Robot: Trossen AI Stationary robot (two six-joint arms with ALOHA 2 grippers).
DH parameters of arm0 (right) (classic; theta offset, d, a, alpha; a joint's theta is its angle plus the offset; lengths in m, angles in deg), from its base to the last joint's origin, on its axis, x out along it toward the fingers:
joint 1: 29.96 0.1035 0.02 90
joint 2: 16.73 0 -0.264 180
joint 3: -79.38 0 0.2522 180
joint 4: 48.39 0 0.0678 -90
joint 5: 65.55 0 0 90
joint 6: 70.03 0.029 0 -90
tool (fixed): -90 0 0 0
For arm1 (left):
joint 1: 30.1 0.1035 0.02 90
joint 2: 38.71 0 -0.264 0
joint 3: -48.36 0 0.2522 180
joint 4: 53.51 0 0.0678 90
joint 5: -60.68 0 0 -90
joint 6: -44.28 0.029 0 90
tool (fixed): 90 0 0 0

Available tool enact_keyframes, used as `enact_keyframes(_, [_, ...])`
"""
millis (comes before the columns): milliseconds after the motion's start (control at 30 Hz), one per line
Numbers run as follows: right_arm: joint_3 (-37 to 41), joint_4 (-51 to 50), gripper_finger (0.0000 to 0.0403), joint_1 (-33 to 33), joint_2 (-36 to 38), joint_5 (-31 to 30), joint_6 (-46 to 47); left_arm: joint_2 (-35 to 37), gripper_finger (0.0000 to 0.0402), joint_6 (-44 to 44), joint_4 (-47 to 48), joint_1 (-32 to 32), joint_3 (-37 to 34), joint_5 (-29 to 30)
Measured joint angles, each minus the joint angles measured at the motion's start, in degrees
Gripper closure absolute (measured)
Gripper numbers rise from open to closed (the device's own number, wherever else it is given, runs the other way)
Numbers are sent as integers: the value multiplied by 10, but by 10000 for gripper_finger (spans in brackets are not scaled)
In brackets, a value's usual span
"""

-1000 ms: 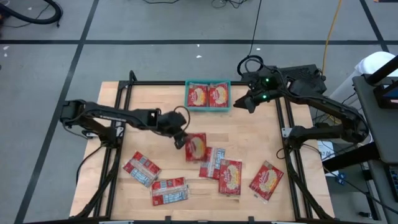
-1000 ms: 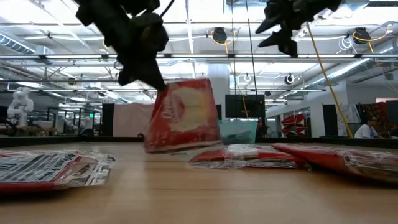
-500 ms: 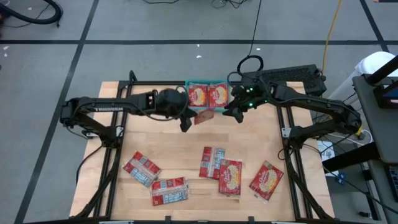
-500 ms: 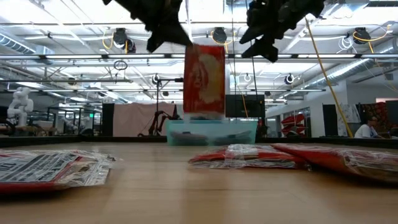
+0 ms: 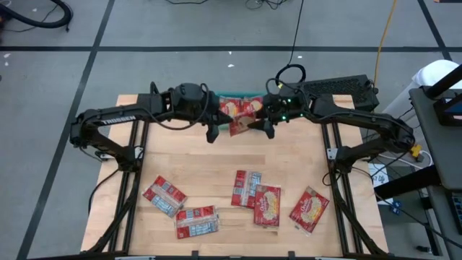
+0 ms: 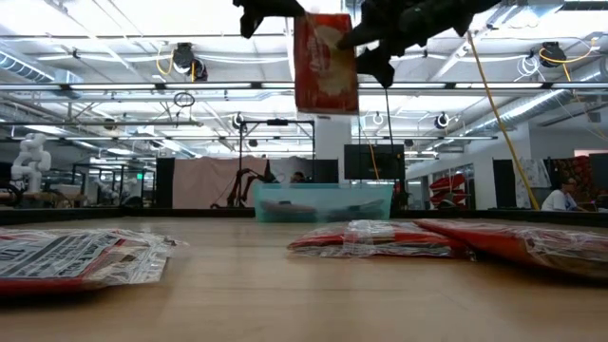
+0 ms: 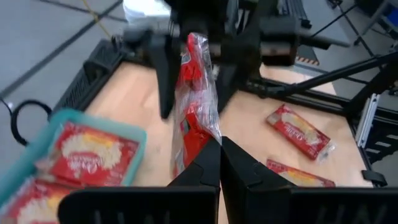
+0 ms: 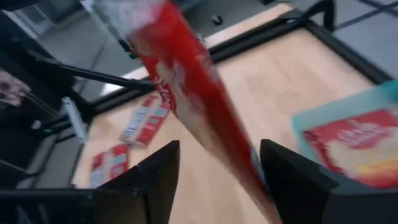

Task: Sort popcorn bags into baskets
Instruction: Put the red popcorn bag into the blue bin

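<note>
One popcorn bag (image 5: 239, 124), red with a cream oval, hangs high over the table (image 5: 188, 166) just in front of the teal basket (image 5: 232, 97). My left gripper (image 5: 224, 130) is shut on it. My right gripper (image 5: 258, 127) is open. Its fingers (image 7: 163, 74) stand on either side of the bag's far end; I cannot tell whether they touch it. In the low view the bag (image 6: 326, 62) hangs upright well above the tabletop. The basket (image 7: 37, 134) holds two bags lying flat. My left gripper pinches one end of the bag (image 7: 208, 134) between its two shut fingers. The fingers come from the table's left, slanting slightly down. The bag is lifted clear and stands on edge, reaching away from the fingers toward my right gripper.
Several more bags lie flat on the near half of the table: two with printed backs up (image 5: 164, 195) (image 5: 196, 221), an overlapping pair (image 5: 258, 196) and one at the near right (image 5: 310, 209). A black frame (image 5: 137, 115) runs along the table's sides.
My left gripper has carried the bag up from the table's middle toward the far edge and a little rightward, to just in front of the basket. The bag has turned from tilted to upright. My right gripper has come leftward, and its fingers now straddle the bag.
</note>
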Motion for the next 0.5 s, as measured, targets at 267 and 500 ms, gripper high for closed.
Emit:
enact_keyframes(267, [0,68,293,6,-15,13,58,0,401,13,-2,29,13,-5])
enact_keyframes(500, [0,82,390,-4,-9,12,88,0,365,-2,-2,58,13,42])
